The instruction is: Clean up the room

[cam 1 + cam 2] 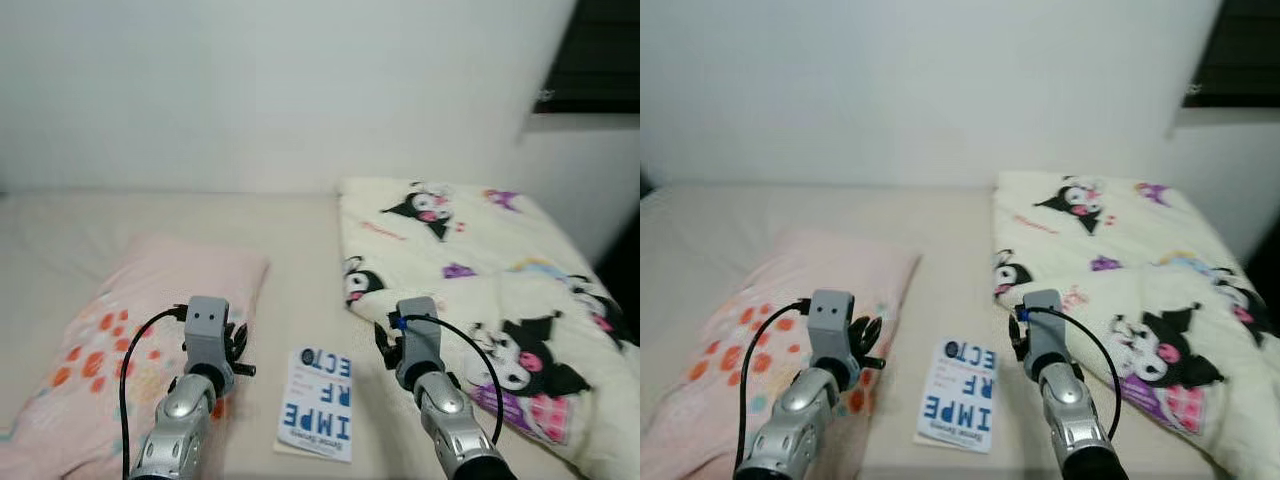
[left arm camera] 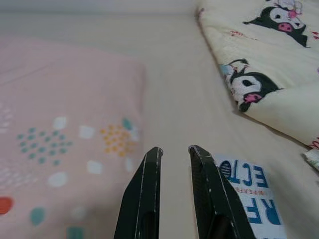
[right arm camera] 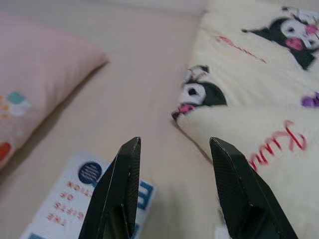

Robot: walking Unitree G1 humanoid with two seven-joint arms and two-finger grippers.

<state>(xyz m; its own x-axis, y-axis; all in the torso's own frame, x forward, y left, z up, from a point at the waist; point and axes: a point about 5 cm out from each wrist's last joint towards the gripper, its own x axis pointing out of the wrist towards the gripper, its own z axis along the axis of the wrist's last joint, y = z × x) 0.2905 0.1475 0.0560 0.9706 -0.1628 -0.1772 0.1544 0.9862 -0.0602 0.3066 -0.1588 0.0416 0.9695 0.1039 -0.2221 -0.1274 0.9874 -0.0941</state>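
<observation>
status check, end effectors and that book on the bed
Left end effector narrowly open, empty, beside pillow. Right end effector open, empty. Book flat between them. Blanket at right.

We look down on a bed with a plain beige sheet (image 1: 300,250), set against a bare white wall (image 1: 280,90). At the upper right we see a dark window opening (image 1: 600,50). A pale pink pillow with orange and teal spots (image 1: 150,300) lies on the left. A cream quilt printed with black-and-white cartoon figures (image 1: 480,270) lies folded on the right, well apart from the pillow.
</observation>
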